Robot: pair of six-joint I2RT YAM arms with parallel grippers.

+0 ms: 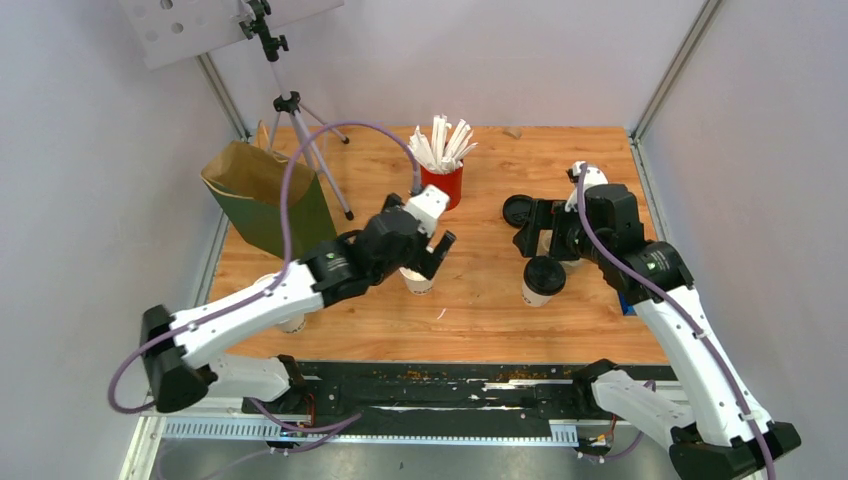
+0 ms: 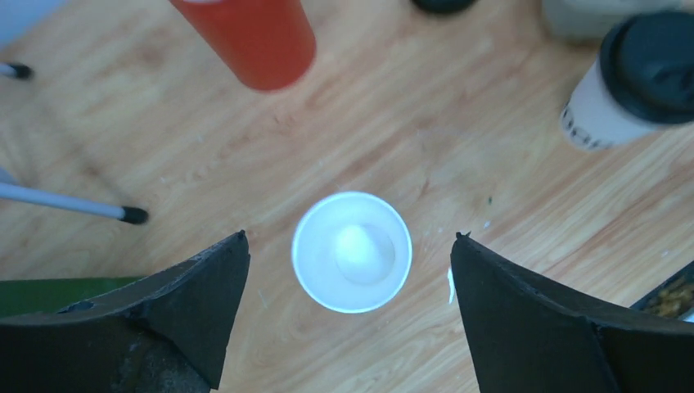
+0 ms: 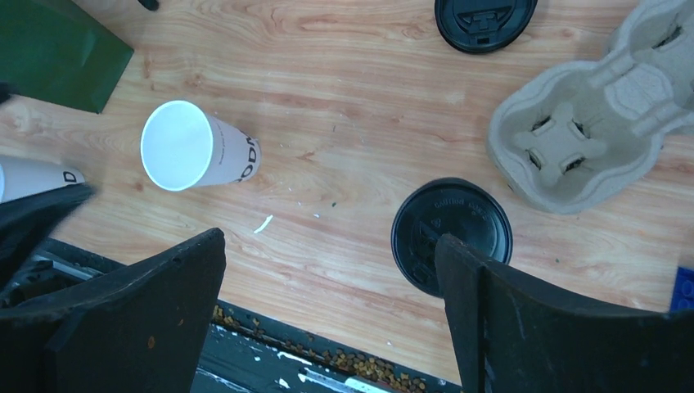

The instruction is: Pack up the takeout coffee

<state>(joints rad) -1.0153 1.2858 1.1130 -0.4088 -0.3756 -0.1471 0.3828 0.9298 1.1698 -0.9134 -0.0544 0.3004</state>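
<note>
The takeout coffee (image 1: 543, 278), a white paper cup with a black lid, stands right of the table's middle; it also shows in the left wrist view (image 2: 634, 78) and the right wrist view (image 3: 452, 236). My right gripper (image 3: 329, 237) hovers open above the table with nothing between its fingers; its right finger covers part of the lid. My left gripper (image 2: 350, 237) is open above a lidless white cup (image 2: 352, 252), which stands upright and untouched. The green paper bag (image 1: 265, 195) stands open at the back left.
A red cup of white sticks (image 1: 442, 175) stands at the back centre. A loose black lid (image 3: 485, 20) and a pulp cup carrier (image 3: 597, 115) lie near my right gripper. Another white cup (image 1: 292, 322) stands under my left arm. Tripod legs (image 2: 74, 205) stand by the bag.
</note>
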